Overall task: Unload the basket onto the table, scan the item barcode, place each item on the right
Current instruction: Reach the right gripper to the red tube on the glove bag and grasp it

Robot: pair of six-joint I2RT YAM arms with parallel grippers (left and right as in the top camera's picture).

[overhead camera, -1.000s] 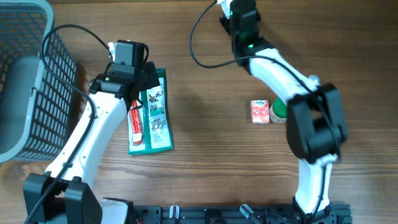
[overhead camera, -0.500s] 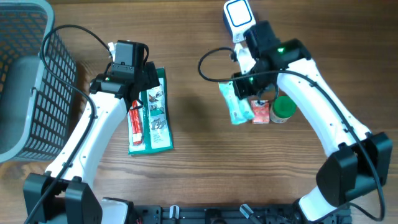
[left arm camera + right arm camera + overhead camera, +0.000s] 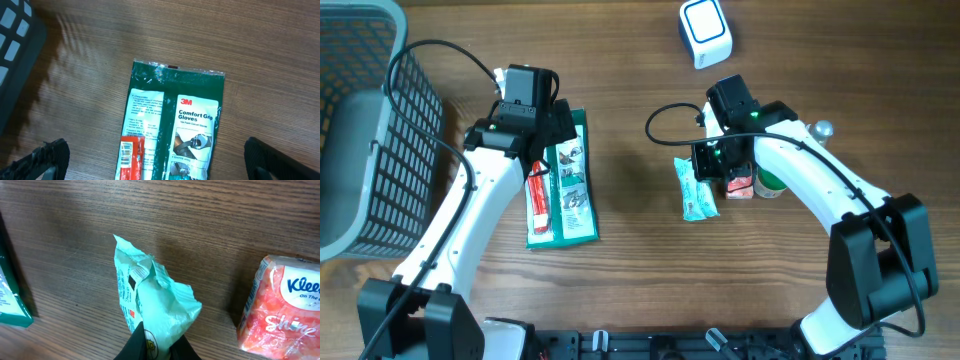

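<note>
Overhead view, items listed left to right.

1. Grey mesh basket (image 3: 365,120), at the left edge of the wooden table (image 3: 630,270).
2. Left gripper (image 3: 161,161), jaws spread fully wide, holding nothing. It hovers above item 3.
3. Green gloves pack (image 3: 570,185), flat on the wood, printed face up. A red-and-white strip (image 3: 537,200) runs along its left side; whether this is a separate item cannot be told.
4. Mint-green pouch (image 3: 697,187), the item in hand, right of table centre and well apart from the gloves pack. Its printed panel and crumpled upper edge show in the right wrist view. Whether its far end touches the wood cannot be told.
5. Right gripper (image 3: 152,347), jaws nearly closed and pinching one end of the pouch.
6. White scanner (image 3: 705,32) with a blue-rimmed face, at the far edge of the table, apart from the pouch and beyond it.
7. Pink tissue pack (image 3: 741,181), just right of the pouch, partly under the right arm.
8. Green-lidded jar (image 3: 775,183), touching or just beside the tissue pack on its right.
</note>
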